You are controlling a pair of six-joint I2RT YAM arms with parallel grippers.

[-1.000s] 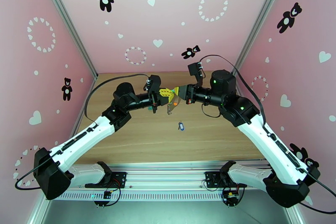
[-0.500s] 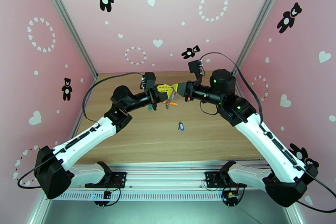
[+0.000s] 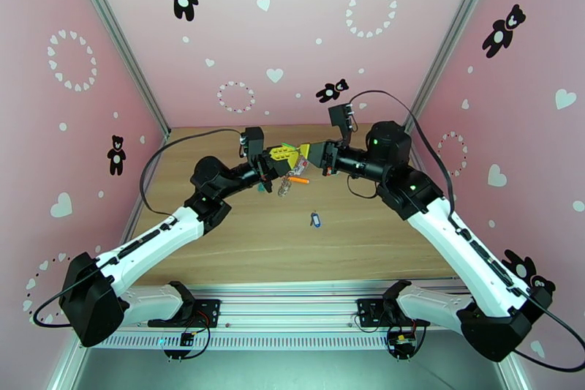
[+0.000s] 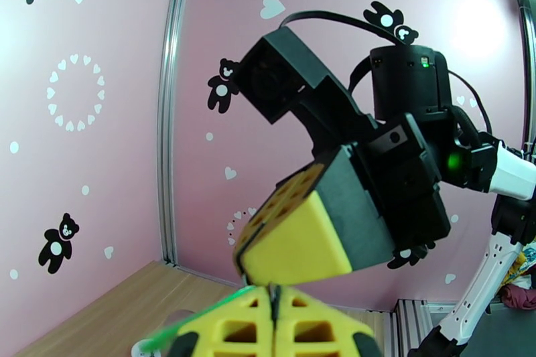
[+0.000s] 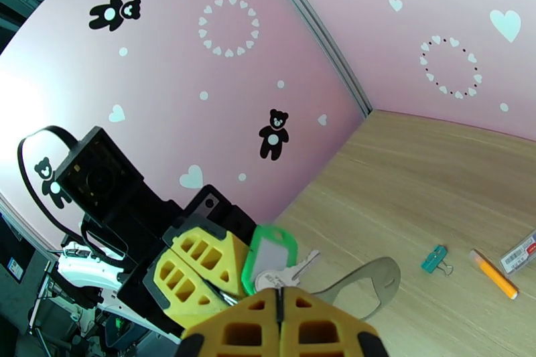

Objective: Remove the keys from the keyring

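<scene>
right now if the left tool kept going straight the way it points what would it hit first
The right tool: its yellow tips sit directly ahead of the left tool, nearly tip to tip; the exact gap is unclear.

Teal binder clip (image 5: pixel 437 259) near orange pen (image 5: pixel 494 274) on the wooden table (image 5: pixel 429 164), pink bear-patterned walls (image 5: pixel 321 30) behind

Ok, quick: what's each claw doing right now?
Left claw: closed, pinching the keyring beside the green key.
Right claw: closed, tip against the left one; what it pinches cannot be told.
</scene>
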